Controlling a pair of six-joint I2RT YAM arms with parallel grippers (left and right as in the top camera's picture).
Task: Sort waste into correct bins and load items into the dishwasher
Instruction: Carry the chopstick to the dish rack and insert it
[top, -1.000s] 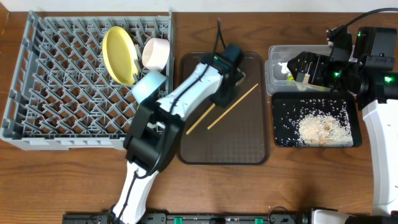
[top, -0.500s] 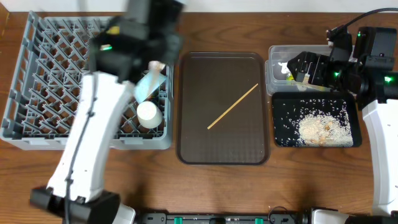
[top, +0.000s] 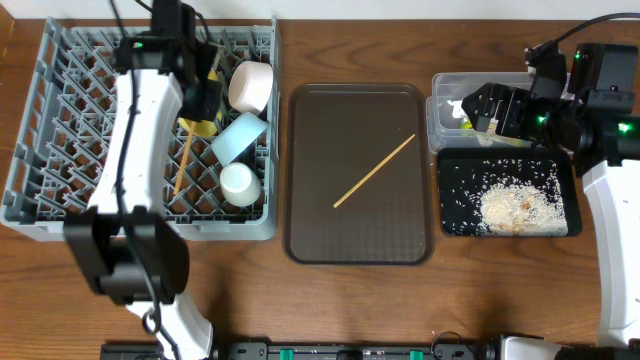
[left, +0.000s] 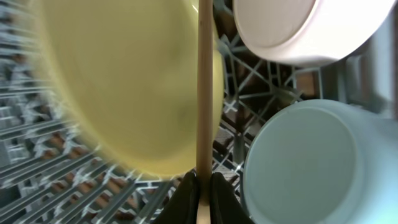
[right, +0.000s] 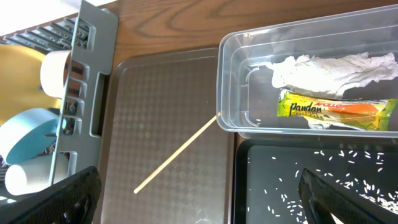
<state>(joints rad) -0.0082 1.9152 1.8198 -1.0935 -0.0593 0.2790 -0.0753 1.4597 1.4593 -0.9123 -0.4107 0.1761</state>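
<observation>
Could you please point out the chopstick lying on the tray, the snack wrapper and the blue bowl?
chopstick (top: 375, 171): overhead, mid-shaft.
snack wrapper (right: 336, 109): right wrist, printed middle.
blue bowl (top: 240, 138): overhead, outer surface.

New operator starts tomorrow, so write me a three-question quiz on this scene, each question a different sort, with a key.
1. True or false: a loose chopstick lies on the brown serving tray.
2. The jaws of the right gripper are: A. open and empty B. shut on something C. out of view
3. Fill in: the left gripper has its jaws shut on ___.
Key: 1 true; 2 A; 3 the second chopstick.
</observation>
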